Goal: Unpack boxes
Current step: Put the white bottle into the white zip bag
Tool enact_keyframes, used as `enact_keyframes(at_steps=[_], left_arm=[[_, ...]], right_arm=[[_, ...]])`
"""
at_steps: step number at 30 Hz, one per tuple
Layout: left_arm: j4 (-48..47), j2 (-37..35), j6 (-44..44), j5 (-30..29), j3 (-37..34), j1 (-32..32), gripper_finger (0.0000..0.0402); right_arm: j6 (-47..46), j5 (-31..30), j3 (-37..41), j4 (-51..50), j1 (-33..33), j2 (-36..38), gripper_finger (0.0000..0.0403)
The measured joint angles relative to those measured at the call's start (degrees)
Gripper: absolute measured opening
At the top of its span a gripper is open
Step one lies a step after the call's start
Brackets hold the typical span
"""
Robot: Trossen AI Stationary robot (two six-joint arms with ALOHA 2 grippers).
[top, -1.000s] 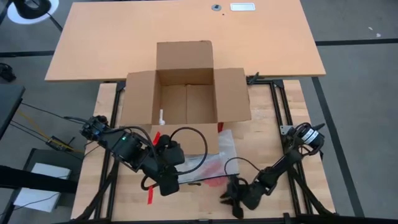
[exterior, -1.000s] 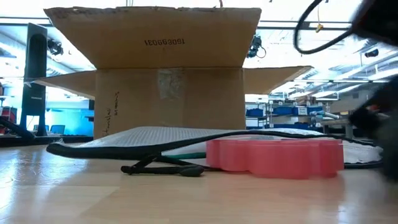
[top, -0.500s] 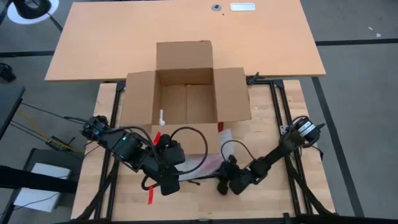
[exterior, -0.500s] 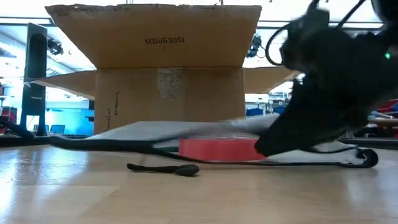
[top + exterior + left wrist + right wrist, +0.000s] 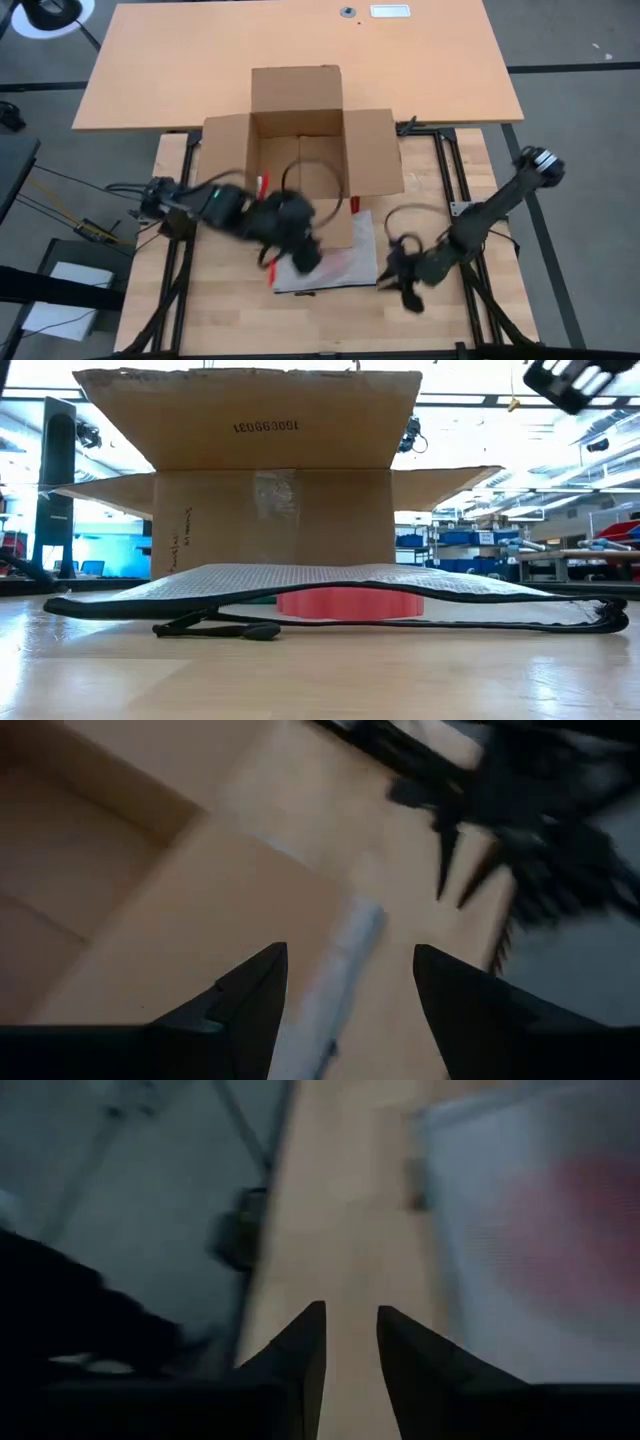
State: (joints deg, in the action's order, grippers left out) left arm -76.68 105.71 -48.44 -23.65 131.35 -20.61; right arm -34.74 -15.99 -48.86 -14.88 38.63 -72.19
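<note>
On the bench: open carton at its far middle, flaps spread.
Left gripper over the near flap, jaws wide, empty; right gripper beside the clear bag, jaws narrowly apart, empty.

Open brown cardboard carton, 4 flaps spread, mid-table.

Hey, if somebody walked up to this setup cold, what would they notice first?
The open brown cardboard box dominates the far middle of the table, its four flaps spread wide. In front of it lies a clear plastic bag with a red item inside. The left gripper, fingers open, hangs over the box's near flap and the bag, while the right gripper sits just beside the bag, holding nothing.
</note>
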Motion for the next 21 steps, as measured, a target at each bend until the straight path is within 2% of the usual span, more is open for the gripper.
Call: enact_keyframes(at_steps=[3,6,9,11,13,16,21], left_arm=[[-0.1,0.0,-0.6,-0.3,0.0,6.8,0.0229],[-0.9,0.0,1.1,0.1,0.0,13.8,0.0229],[-1.5,-0.1,6.1,1.5,-1.5,21.1,0.0229],[-2.0,-0.1,9.8,4.1,-3.7,26.0,0.0229],[-1.3,0.0,13.5,8.3,-7.2,30.7,0.0229],[4.5,0.0,19.3,14.3,-14.8,36.1,0.0229],[11.8,0.1,27.4,18.2,-24.4,41.2,0.0229]], right_arm=[[2.7,-3.0,0.0,-11.0,-3.5,7.8,0.0096],[3.4,-7.4,0.0,-17.9,-8.6,14.6,0.0096],[3.0,-12.6,0.0,-22.4,-14.5,19.8,0.0098],[2.9,-14.1,0.0,-25.0,-19.1,22.0,0.0104],[2.8,-13.5,0.0,-27.7,-24.4,23.1,0.0114],[1.1,-9.3,0.5,-31.0,-32.0,23.2,0.0138],[-0.1,0.3,4.8,-31.1,-41.6,21.9,0.0189]])
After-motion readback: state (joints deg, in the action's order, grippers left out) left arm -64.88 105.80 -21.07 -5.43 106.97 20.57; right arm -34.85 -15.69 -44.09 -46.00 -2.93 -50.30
